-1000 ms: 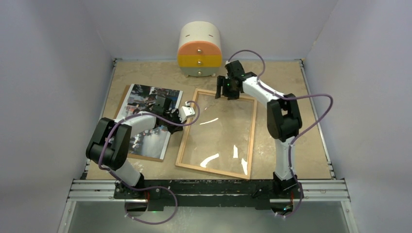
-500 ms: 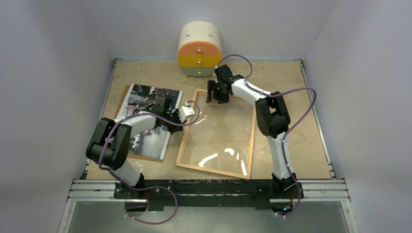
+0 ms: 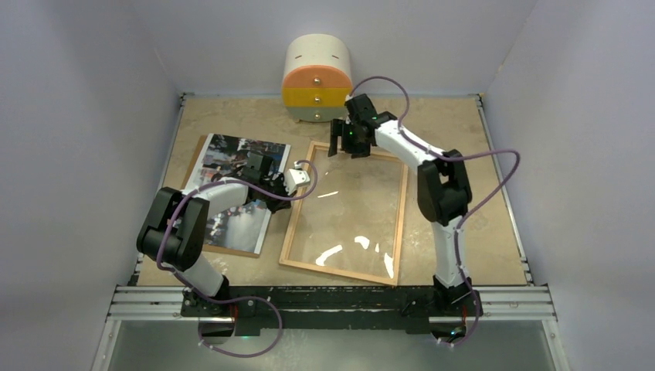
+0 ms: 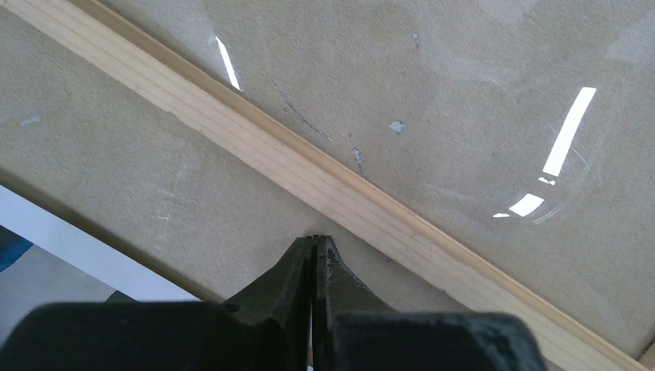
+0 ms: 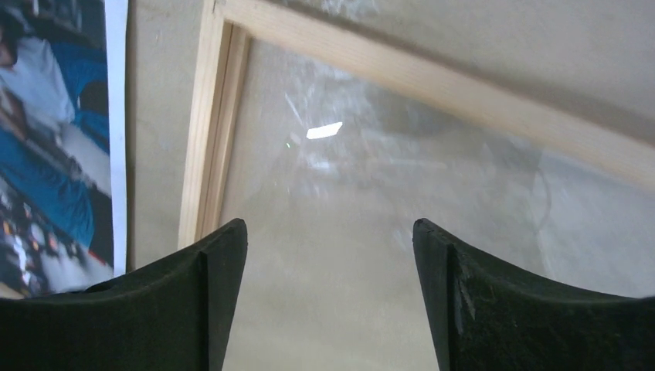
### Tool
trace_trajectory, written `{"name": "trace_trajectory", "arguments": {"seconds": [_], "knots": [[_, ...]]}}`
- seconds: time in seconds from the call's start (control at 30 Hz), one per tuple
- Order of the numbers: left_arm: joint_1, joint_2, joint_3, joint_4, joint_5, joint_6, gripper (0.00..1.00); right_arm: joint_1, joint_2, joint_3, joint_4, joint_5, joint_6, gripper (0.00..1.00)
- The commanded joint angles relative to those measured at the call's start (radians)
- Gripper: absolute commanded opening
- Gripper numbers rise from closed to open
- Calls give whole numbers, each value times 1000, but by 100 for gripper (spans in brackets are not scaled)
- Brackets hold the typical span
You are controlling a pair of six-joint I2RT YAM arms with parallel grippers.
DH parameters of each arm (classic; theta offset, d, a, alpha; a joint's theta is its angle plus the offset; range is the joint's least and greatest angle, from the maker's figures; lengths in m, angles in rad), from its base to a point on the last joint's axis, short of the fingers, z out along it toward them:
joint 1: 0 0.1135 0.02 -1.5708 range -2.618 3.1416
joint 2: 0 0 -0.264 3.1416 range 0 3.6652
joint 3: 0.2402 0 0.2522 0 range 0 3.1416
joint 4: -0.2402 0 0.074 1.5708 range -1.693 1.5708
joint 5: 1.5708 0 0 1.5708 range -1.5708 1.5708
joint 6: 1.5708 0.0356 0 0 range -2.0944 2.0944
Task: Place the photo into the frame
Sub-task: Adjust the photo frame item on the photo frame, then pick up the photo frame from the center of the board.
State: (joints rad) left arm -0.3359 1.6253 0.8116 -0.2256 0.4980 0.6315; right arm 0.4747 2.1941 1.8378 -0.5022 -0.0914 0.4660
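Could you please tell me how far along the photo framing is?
Done: nothing; the photo lies beside the frame, not in it. In hand: left gripper shut by the frame's edge, right gripper open above its corner. Left: lift the photo in.

Robot lab booth: bare grey walls (image 3: pixel 93 116), aluminium rail (image 3: pixel 514 301), tan tabletop (image 3: pixel 463 131).

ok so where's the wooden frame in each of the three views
Top external: the frame lies mid-picture, slightly tilted.
Left wrist: a rail of the frame crosses diagonally, upper left to lower right.
Right wrist: a corner of the frame sits upper left.
Shared landmark: the photo, beside it in all three.
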Motion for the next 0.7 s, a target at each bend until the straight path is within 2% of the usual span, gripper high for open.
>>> {"name": "trace_trajectory", "arguments": {"seconds": [0.0, 0.1, 0.13, 0.17, 0.23, 0.3, 0.47, 0.67], "knots": [[5, 25, -16, -68, -38, -28, 0, -54, -267, -180, 2, 55, 11, 83], [5, 30, -15, -60, -51, -35, 0, -119, -417, -377, 22, 111, 35, 88], [5, 33, -14, -56, -59, -37, 0, -143, -466, -439, 24, 129, 50, 97], [5, 36, -15, -47, -72, -41, 0, -163, -521, -504, 29, 156, 69, 99], [5, 48, -17, -31, -98, -49, 0, -172, -631, -629, 49, 244, 108, 99], [5, 63, -16, -15, -114, -63, 0, -176, -723, -739, 89, 225, 117, 99], [1, 112, -8, 31, -137, -97, 0, -182, -740, -914, 122, 140, 142, 99], [-11, 176, 22, 46, -182, -100, 0, -182, -762, -1069, 224, 108, 179, 99]]}}
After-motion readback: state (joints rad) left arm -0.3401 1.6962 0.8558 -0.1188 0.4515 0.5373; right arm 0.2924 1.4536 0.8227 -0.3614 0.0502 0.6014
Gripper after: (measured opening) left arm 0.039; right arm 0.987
